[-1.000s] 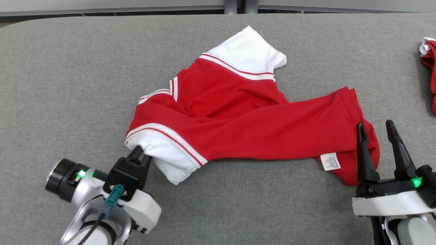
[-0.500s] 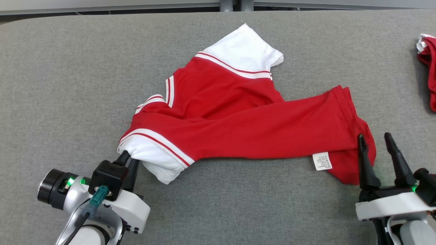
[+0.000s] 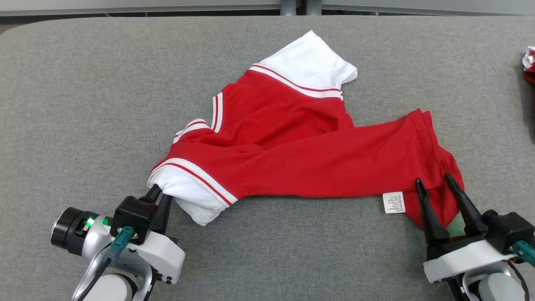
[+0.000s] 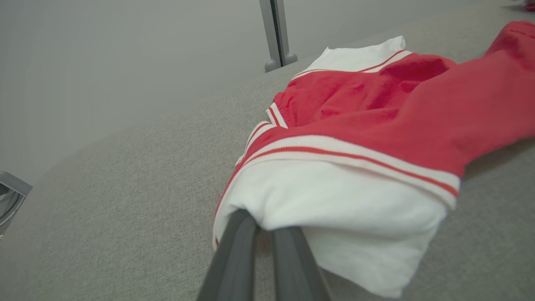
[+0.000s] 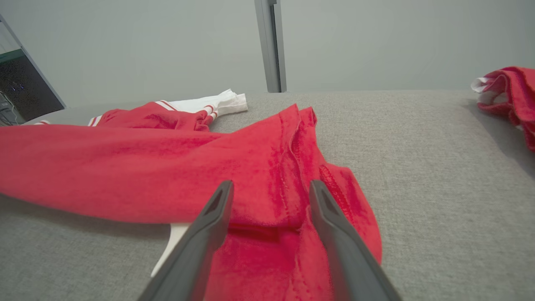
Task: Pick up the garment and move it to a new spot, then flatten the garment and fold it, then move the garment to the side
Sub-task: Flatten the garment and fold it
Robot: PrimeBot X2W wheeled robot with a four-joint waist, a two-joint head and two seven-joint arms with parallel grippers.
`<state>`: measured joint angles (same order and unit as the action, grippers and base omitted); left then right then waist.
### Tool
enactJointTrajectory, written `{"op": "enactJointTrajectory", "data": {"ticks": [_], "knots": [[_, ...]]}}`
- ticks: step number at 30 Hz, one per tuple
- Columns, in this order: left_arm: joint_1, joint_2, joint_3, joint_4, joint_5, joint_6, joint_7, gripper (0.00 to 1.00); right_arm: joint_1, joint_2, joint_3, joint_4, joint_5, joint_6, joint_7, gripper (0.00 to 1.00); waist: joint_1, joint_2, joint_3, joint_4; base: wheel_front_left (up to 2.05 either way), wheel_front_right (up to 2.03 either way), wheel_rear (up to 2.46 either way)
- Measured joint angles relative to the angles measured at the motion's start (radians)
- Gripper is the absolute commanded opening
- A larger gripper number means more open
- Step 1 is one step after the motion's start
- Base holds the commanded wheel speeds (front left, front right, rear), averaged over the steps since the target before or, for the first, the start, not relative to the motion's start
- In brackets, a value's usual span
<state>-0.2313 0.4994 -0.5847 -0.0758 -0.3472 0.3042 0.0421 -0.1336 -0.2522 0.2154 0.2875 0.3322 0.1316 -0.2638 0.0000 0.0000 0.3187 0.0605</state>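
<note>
Near the table's point(image 3: 83, 104) front edge, my left end effector point(image 3: 161, 193) is pinching the garment point(image 3: 292, 150) by its white sleeve point(image 3: 188, 196). My right end effector point(image 3: 432, 179) is spread around the red hem point(image 3: 439, 205). The garment sprawls mid-table, with another red cloth point(image 3: 528, 62) at the far right edge.

Grey fabric table point(image 3: 83, 83) bears a red-and-white garment point(image 3: 292, 154); another red cloth point(image 3: 530, 75) at its right edge

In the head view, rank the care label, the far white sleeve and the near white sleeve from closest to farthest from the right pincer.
1. care label, just left of the right pincer.
2. far white sleeve, up at the back.
3. near white sleeve, far off to the left.
</note>
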Motion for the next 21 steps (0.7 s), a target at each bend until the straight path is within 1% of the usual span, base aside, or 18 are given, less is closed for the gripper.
{"op": "enactJointTrajectory", "data": {"ticks": [4, 5, 6, 8, 12, 13, 14, 15, 16, 17, 21], "knots": [[-0.004, 0.0, -0.006, 0.01, 0.0, -0.003, -0.002, 0.0, -0.012, -0.012, 0.02, 0.032, -0.001, 0.0, 0.0, 0.89, 0.0, 0.0, -0.012, -0.001, 0.0, 0.0, 0.0], [-0.005, 0.001, -0.008, 0.012, 0.0, -0.004, -0.001, 0.0, -0.014, -0.017, 0.028, 0.048, 0.0, 0.0, 0.0, 0.92, 0.0, 0.0, -0.016, -0.001, 0.0, 0.0, 0.0], [-0.005, 0.001, -0.011, 0.013, 0.001, -0.004, 0.001, 0.0, -0.018, -0.025, 0.034, 0.062, 0.002, 0.0, 0.0, 0.93, 0.0, 0.0, -0.019, 0.0, 0.0, 0.0, 0.0], [-0.008, 0.001, -0.014, 0.014, 0.002, -0.004, 0.002, 0.0, -0.038, -0.032, 0.042, 0.081, 0.006, 0.0, 0.0, 0.99, 0.0, 0.0, -0.026, 0.001, 0.0, 0.0, 0.0], [-0.008, 0.0, -0.022, 0.015, 0.002, -0.004, 0.008, 0.0, -0.076, -0.055, 0.072, 0.135, 0.019, 0.0, 0.0, 1.0, 0.0, 0.0, -0.04, 0.002, 0.0, 0.0, 0.0], [-0.008, 0.0, -0.024, 0.015, 0.002, -0.004, 0.009, 0.0, -0.086, -0.059, 0.089, 0.161, 0.032, 0.0, 0.0, 0.81, 0.0, 0.0, -0.043, 0.003, 0.0, 0.0, 0.0], [-0.008, 0.0, -0.026, 0.015, 0.002, -0.005, 0.01, 0.0, -0.097, -0.064, 0.113, 0.188, 0.044, 0.0, 0.0, 0.81, 0.0, 0.0, -0.045, 0.003, 0.0, 0.0, 0.0], [-0.009, 0.0, -0.028, 0.014, 0.002, -0.008, 0.01, 0.0, -0.11, -0.068, 0.139, 0.215, 0.057, 0.0, 0.0, 0.2, 0.0, 0.0, -0.048, 0.004, 0.0, 0.0, 0.0], [-0.013, 0.0, -0.03, 0.014, 0.002, -0.01, 0.011, 0.0, -0.125, -0.074, 0.165, 0.233, 0.073, 0.0, 0.0, 0.2, 0.0, 0.0, -0.051, 0.006, 0.0, 0.0, 0.0], [-0.02, 0.001, -0.033, 0.012, 0.003, -0.014, 0.016, 0.0, -0.143, -0.08, 0.187, 0.244, 0.095, 0.0, 0.0, 0.0, 0.0, 0.0, -0.053, 0.007, 0.0, 0.0, 0.0], [-0.065, 0.023, -0.047, 0.0, 0.023, -0.042, 0.041, 0.0, -0.211, -0.124, 0.214, 0.23, 0.14, 0.0, 0.0, 0.0, 0.0, 0.0, -0.059, 0.012, 0.0, 0.0, 0.0]]}}
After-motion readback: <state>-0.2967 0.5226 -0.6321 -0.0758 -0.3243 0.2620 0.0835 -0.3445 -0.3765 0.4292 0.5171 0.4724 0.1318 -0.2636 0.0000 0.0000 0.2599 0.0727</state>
